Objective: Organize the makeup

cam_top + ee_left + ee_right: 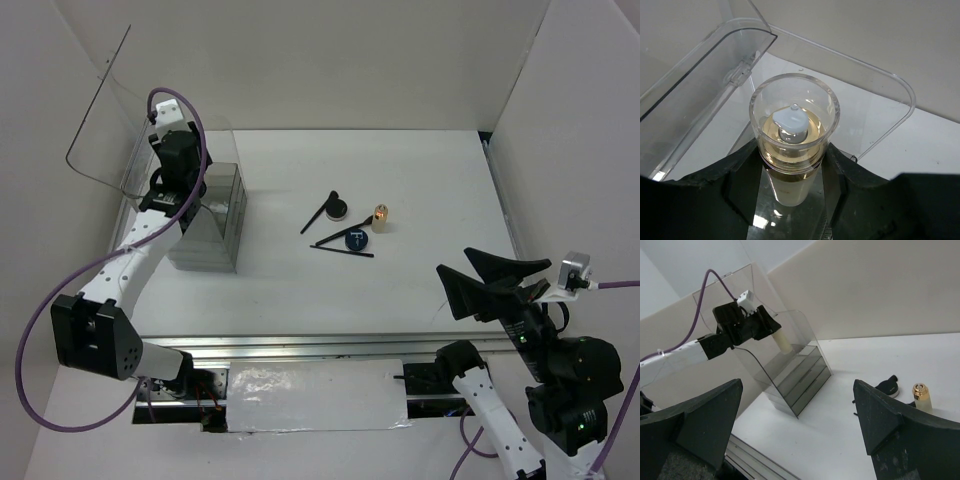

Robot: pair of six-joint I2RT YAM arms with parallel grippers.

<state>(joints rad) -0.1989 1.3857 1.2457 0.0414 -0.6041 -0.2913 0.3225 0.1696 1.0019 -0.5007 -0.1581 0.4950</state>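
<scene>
While the left gripper point(792, 170) is clamping the tall pale-yellow bottle point(794, 125) at the open top of the clear box point(215, 215), the right gripper point(796, 387) is hanging wide open far right of it, with black compact point(340, 209), blue compact point(356, 239) (mark unreadable), brushes point(340, 251) and amber bottle point(381, 216) lying nearer.

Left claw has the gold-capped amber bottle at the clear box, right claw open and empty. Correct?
No. The left claw holds the tall pale-yellow bottle at the clear box, as the left wrist view shows; the gold-capped amber bottle stands on the table. The right claw is open and empty.
</scene>
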